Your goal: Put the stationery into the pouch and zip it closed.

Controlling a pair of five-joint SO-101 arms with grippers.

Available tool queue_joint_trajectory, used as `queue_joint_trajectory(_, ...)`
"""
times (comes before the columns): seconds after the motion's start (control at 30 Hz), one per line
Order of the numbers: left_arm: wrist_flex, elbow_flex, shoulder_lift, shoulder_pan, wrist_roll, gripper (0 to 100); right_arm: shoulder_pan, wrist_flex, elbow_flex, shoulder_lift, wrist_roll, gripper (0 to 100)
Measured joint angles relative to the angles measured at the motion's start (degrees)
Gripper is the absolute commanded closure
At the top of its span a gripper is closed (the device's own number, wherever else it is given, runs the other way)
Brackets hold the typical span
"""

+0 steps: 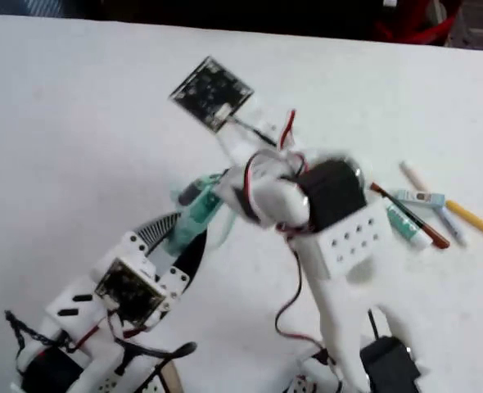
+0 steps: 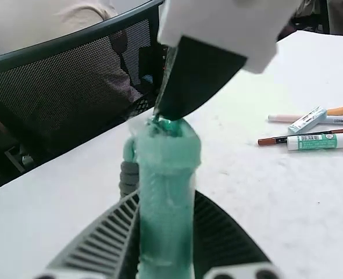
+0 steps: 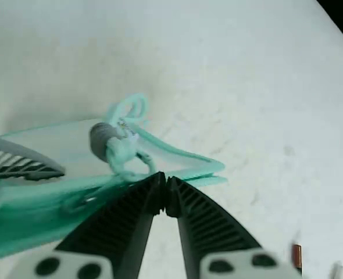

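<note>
The left tool (image 2: 165, 200) is clenched on the green pouch (image 2: 165, 157), and the right tool (image 3: 165, 185) pinches the pouch's edge. The stationery (image 1: 426, 217) lies on the worktop (image 1: 78, 123), apart from the pouch, its labels too small to read.

the yellow pencil (image 1: 475, 221) is cut off at its far end.
</note>
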Motion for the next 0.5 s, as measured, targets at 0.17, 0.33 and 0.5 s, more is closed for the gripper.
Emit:
queue_joint_trajectory(0.17, 0.00, 0.00, 0.00, 0.00, 0.00, 97, 4.04, 0.00, 0.44, 3.96, 1.93, 97.9)
queue_joint_trajectory(0.33, 0.00, -0.09, -0.18, 0.00, 0.18, 97, 4.31, 0.26, -3.52, 2.55, 0.18, 98.0)
queue_joint_trajectory(0.5, 0.00, -0.18, -0.88, -0.09, 0.26, 97, -2.20, 0.53, -7.12, -7.21, -2.46, 98.0)
